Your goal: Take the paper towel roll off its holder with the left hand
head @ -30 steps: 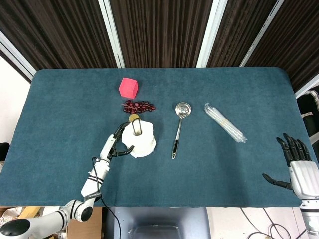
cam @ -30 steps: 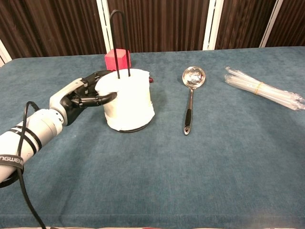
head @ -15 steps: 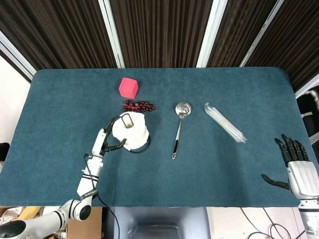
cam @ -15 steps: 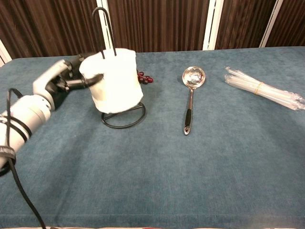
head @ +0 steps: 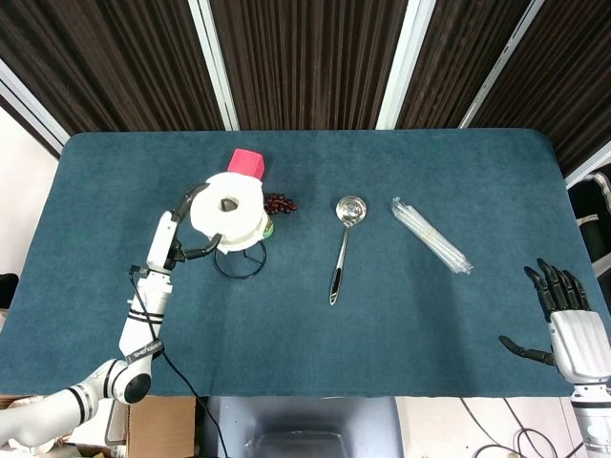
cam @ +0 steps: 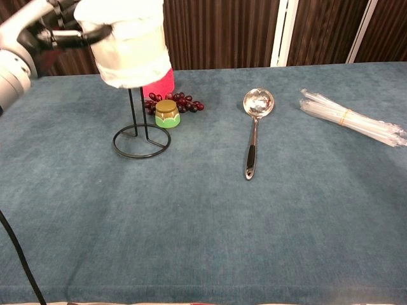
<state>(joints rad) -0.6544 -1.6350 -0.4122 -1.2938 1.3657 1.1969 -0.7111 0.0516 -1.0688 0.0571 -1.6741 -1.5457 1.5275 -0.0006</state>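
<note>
The white paper towel roll [head: 229, 212] is lifted high, and my left hand [head: 178, 227] grips its left side with fingers wrapped around it. In the chest view the roll [cam: 131, 42] hangs near the top edge, held by the left hand [cam: 49, 30]. The black wire holder [cam: 141, 130] stands on the table below; its upright rods run up into the roll's underside, so their tops are hidden. From the head view only the holder's base ring [head: 239, 260] shows. My right hand [head: 563, 320] hovers open at the table's near right corner.
A small green-and-brown cup [cam: 167, 114], dark grapes [cam: 181, 101] and a pink cube [head: 246, 160] sit just behind the holder. A metal ladle [head: 342, 243] lies mid-table, and a bundle of clear straws [head: 431, 235] lies to its right on the blue table [head: 430, 324].
My left hand has raised the roll up along the holder's rods and shifted left. The base ring and the small cup behind it have come into sight. The right hand has barely moved.
</note>
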